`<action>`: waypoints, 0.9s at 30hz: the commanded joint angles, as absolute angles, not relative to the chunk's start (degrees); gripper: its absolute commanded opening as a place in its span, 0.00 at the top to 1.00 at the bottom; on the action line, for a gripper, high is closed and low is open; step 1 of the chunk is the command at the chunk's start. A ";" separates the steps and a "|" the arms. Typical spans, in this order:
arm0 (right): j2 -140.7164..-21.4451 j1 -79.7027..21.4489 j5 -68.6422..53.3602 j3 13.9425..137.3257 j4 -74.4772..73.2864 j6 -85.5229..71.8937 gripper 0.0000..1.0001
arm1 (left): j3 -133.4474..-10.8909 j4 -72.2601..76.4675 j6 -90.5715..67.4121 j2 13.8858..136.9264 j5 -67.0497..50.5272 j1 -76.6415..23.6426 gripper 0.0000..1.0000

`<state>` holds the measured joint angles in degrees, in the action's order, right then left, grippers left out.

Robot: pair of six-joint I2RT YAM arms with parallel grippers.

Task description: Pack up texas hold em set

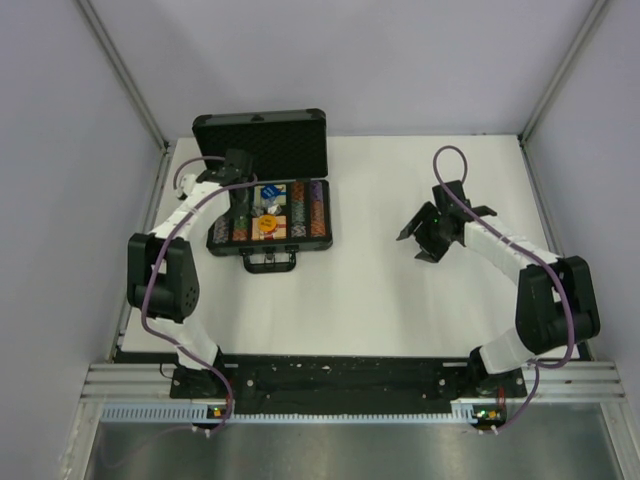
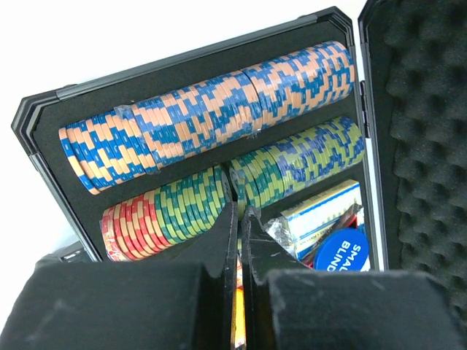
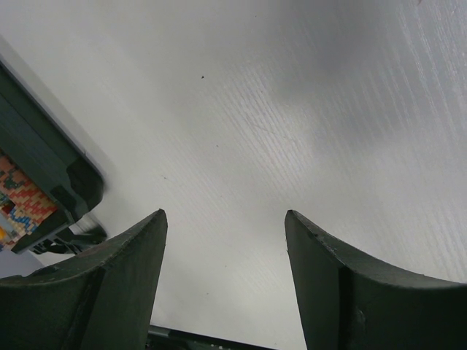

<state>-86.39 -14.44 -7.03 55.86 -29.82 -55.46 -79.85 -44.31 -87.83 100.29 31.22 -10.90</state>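
The only legible writing is on a blue disc (image 2: 343, 251) at the lower right of the left wrist view, which reads "SMALL BLIND" with its end cut off. The disc lies in the open case (image 1: 270, 200) beside a pale card box (image 2: 321, 211) and below the chip rows (image 2: 211, 117). The left gripper (image 2: 241, 219) is clenched, fingers pressed together, hanging over the case's left half. An orange sliver shows between the fingers, but whether it is gripped cannot be told. The top view places the case at the upper left of the table (image 1: 400, 320), with its lid (image 1: 262, 140) upright, handle (image 1: 270, 262) toward the bottom, and an orange disc (image 1: 267, 225) inside. The right gripper (image 1: 415, 245) is at centre right, well apart from the case. Its own view shows the jaws spread over bare table, holding nothing, with a case corner (image 3: 44, 168) at the left edge.
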 commanded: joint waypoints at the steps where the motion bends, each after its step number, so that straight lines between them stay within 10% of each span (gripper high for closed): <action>1: -87.19 -13.71 -6.86 57.22 -29.44 -54.49 0.35 | -79.63 -44.12 -89.47 100.90 31.64 -10.46 1.00; 10: -88.15 -13.62 -7.12 57.74 -29.44 -54.40 0.35 | -80.42 -43.68 -89.30 102.65 30.24 -10.28 1.00; 27: -88.15 -13.18 -7.12 57.74 -29.36 -54.14 0.35 | -84.73 -44.91 -86.57 103.28 32.08 -9.93 0.66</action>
